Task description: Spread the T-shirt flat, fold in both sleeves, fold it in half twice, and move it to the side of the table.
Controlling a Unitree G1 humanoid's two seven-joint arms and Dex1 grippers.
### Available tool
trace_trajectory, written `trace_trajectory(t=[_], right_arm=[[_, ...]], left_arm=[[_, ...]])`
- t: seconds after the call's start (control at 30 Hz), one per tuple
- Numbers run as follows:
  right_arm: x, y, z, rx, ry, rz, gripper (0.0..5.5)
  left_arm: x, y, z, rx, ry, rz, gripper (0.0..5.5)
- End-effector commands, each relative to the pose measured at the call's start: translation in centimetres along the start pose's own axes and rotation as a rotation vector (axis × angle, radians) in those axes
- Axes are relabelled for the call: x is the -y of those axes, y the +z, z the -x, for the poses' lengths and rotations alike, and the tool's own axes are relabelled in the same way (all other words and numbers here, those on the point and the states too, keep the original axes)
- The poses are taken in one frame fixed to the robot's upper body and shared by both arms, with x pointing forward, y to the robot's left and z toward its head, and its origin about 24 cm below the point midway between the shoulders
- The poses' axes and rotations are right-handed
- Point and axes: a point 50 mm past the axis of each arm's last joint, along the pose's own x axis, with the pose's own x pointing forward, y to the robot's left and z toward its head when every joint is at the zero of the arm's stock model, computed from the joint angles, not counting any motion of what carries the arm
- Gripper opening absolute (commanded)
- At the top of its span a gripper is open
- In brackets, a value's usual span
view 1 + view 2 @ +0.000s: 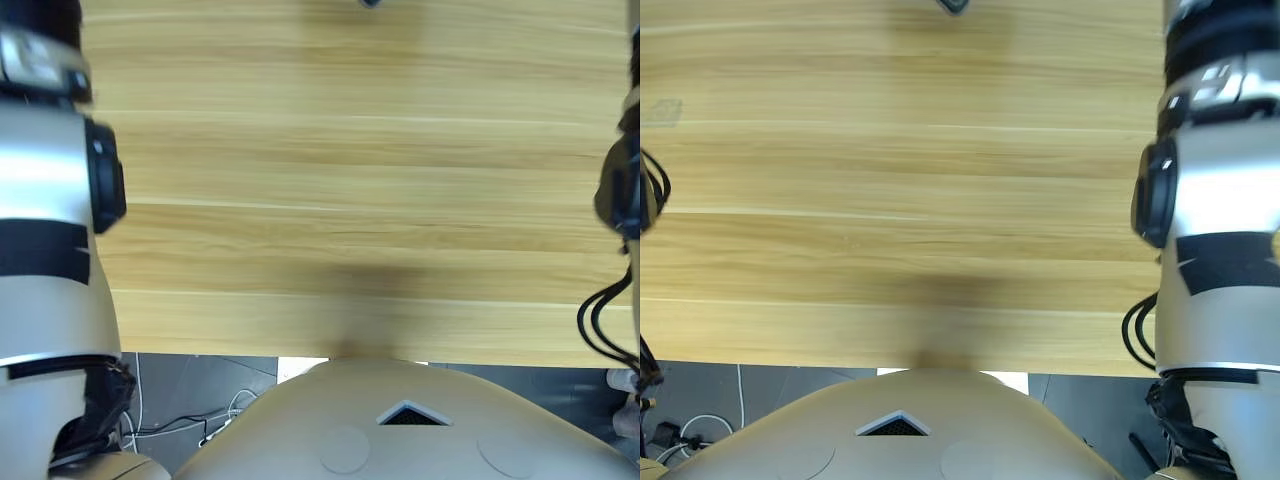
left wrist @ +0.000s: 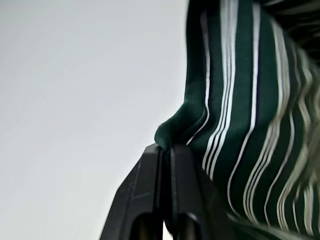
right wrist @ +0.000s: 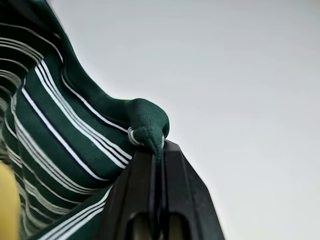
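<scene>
A dark green T-shirt [image 2: 240, 100] with white stripes hangs from my left gripper [image 2: 167, 152], whose black fingers are shut on a bunched edge of the cloth. In the right wrist view the same T-shirt [image 3: 65, 130] drapes away from my right gripper [image 3: 159, 150], shut on a rolled green hem. Pale blank background lies behind the cloth in both wrist views. My left arm [image 1: 50, 220] stands raised at the left edge of the head views and my right arm [image 1: 1215, 200] at the right edge.
The light wooden table [image 1: 350, 200] spreads below the head camera, its near edge toward me. A small dark object [image 1: 953, 6] shows at the top edge of the head views. Cables [image 1: 180, 425] lie on the dark floor under the near edge.
</scene>
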Motion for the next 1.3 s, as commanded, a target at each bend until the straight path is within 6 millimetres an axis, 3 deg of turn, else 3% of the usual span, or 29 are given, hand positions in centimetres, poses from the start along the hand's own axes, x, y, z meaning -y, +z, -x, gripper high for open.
trace_trajectory(t=[0.03, 0.13, 0.23, 0.33, 0.47, 0.57, 0.67, 0.9, 1.03, 1.2, 1.3], right_arm=[[-13.6, -2.4, 8.3, 0.016, 0.445, -0.200, 0.02], [-13.8, -2.5, 10.8, -0.031, 0.452, -0.256, 0.02], [-13.4, -2.8, 11.6, -0.087, 0.407, -0.318, 0.02], [-13.9, -1.9, 12.3, -0.081, 0.439, -0.366, 0.02], [-16.7, -0.1, 14.8, -0.026, 0.660, -0.415, 0.02], [-19.7, 0.8, 17.7, -0.040, 0.875, -0.400, 0.02], [-20.8, 1.6, 18.8, -0.038, 0.952, -0.443, 0.00], [-20.9, 1.8, 19.7, -0.072, 0.970, -0.532, 0.00], [-20.4, 1.4, 19.9, -0.086, 0.927, -0.560, 0.90], [-17.7, 3.1, 21.1, 0.079, 0.926, -0.924, 1.80], [-17.2, 3.3, 22.0, 0.089, 0.965, -1.001, 2.30]], left_arm=[[14.9, 2.8, 8.3, 0.178, -0.544, 0.034, 0.01], [16.2, 4.1, 10.3, 0.188, -0.579, 0.080, 0.01], [16.1, 3.9, 11.0, 0.143, -0.559, 0.098, 0.01], [15.5, 3.7, 11.3, 0.106, -0.542, 0.093, 0.01], [17.3, 5.1, 12.4, 0.139, -0.622, 0.089, 0.01], [20.0, 7.0, 14.0, 0.196, -0.749, 0.095, 0.01], [21.4, 7.7, 15.0, 0.219, -0.817, 0.091, 0.56], [22.6, 8.5, 16.6, 0.237, -0.921, 0.143, 1.67], [22.5, 8.9, 16.9, 0.257, -0.920, 0.202, 2.37], [20.8, 9.9, 17.2, 0.319, -0.903, 0.389, 3.17], [19.7, 9.8, 17.2, 0.330, -0.889, 0.472, 3.60]])
